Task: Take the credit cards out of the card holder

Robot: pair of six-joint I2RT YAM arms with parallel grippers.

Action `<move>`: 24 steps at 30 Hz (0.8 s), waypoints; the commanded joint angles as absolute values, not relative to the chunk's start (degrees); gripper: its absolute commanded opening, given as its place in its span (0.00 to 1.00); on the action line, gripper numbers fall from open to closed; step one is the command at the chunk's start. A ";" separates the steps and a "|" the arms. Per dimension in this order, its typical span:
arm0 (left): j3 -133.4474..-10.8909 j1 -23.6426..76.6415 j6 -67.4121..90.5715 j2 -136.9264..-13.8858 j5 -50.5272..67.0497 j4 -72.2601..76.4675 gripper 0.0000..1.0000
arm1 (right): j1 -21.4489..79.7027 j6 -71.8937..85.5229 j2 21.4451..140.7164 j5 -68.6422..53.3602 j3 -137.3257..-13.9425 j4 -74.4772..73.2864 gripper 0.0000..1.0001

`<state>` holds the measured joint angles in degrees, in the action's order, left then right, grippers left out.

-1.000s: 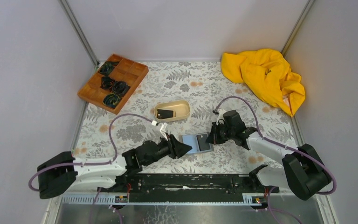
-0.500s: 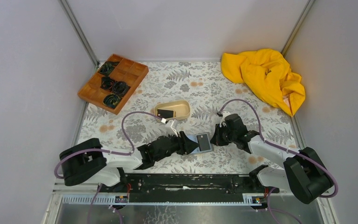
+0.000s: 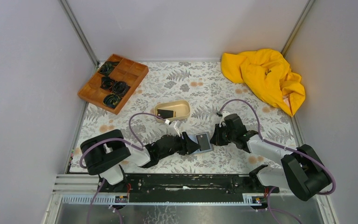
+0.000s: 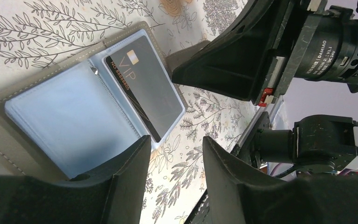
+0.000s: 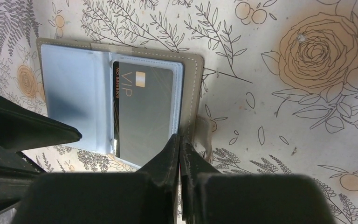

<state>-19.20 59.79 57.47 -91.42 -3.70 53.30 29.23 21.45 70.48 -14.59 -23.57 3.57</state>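
Two grippers flank the open card holder (image 5: 70, 93) mid-table: left gripper (image 4: 175, 141) parted at 9 o'clock, right gripper (image 5: 180, 138) pinched together at 3. We see one grey card (image 5: 144, 112) inside, cloth (image 3: 200, 84) showing at 12 and 6.

You are looking into a robotics lab test cell. Plain grey wall panels (image 3: 28, 70) close it in on three sides, joined by bare metal corner posts (image 3: 79, 32). A left arm (image 3: 135, 156) and a right arm (image 3: 270, 149) are bolted to a black rail (image 3: 186, 182) at the near edge, trailing purple cables (image 3: 242, 101). The tabletop (image 3: 177, 79) wears a printed floral sheet, and on it sit a card holder (image 3: 200, 141), a brown compartment tray (image 3: 137, 70), a beige oval tray (image 3: 184, 110), and a crumpled yellow cloth (image 3: 265, 77).
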 commanded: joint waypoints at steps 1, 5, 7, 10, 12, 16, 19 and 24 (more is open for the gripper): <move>-20.12 59.02 58.54 -93.93 -2.64 61.23 0.52 | 28.92 21.26 71.44 -15.83 -23.52 5.71 0.01; -19.88 58.92 59.32 -95.60 -3.25 62.48 0.53 | 28.98 21.08 72.49 -17.43 -23.47 6.13 0.00; -20.29 58.75 59.37 -96.52 -3.10 62.58 0.54 | 28.92 21.05 73.04 -18.17 -23.41 6.41 0.00; -20.79 58.60 59.61 -98.16 -2.98 63.44 0.55 | 28.93 20.92 73.76 -18.94 -23.26 6.57 0.00; -21.04 58.44 59.93 -99.48 -2.88 64.64 0.56 | 28.93 21.05 73.70 -19.45 -22.97 6.81 0.00; -20.97 58.18 60.38 -101.26 -3.39 65.39 0.56 | 28.93 20.97 73.22 -19.75 -22.90 6.95 0.00; -20.36 58.00 60.47 -101.75 -4.65 65.39 0.57 | 28.93 21.02 73.32 -20.02 -22.94 7.01 0.00; -19.70 57.71 60.84 -103.74 -4.60 67.55 0.62 | 28.95 20.87 73.04 -20.37 -22.80 7.12 0.00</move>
<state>-20.12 58.35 60.73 -101.51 -3.18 62.54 29.17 21.43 73.25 -18.74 -23.35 6.55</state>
